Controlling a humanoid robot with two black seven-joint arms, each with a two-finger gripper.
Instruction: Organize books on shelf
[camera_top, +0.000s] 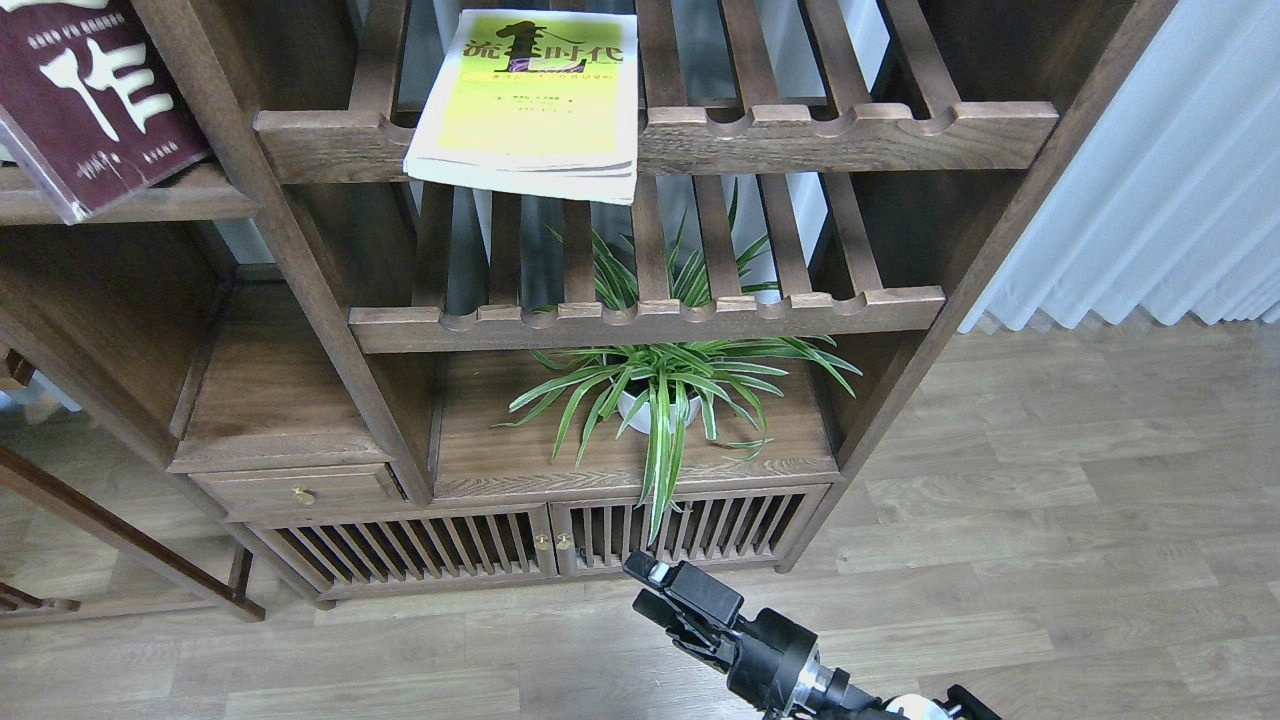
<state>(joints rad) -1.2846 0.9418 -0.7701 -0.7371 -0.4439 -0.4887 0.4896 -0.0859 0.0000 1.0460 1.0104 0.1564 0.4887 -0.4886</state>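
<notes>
The large yellow-green book (530, 100) with black characters lies flat on the upper slatted rack, its front edge hanging over the scalloped rail. The thick maroon book (85, 100) with white characters is held tilted at the top left, in front of a plain flat dark-brown shelf board (190, 195), partly cut off by the frame edge. The white-green book is out of view. My right gripper (645, 590) is low at the bottom centre, above the floor in front of the cabinet doors, far below both books, with its fingers slightly apart and holding nothing. My left gripper is out of view.
A spider plant in a white pot (660, 400) stands on the board under the lower slatted rack (640, 320). Another flat board (270, 400) sits above a small drawer at the left. Slatted cabinet doors (540, 545) are at the bottom. White curtains (1150, 180) hang at the right over the wood floor.
</notes>
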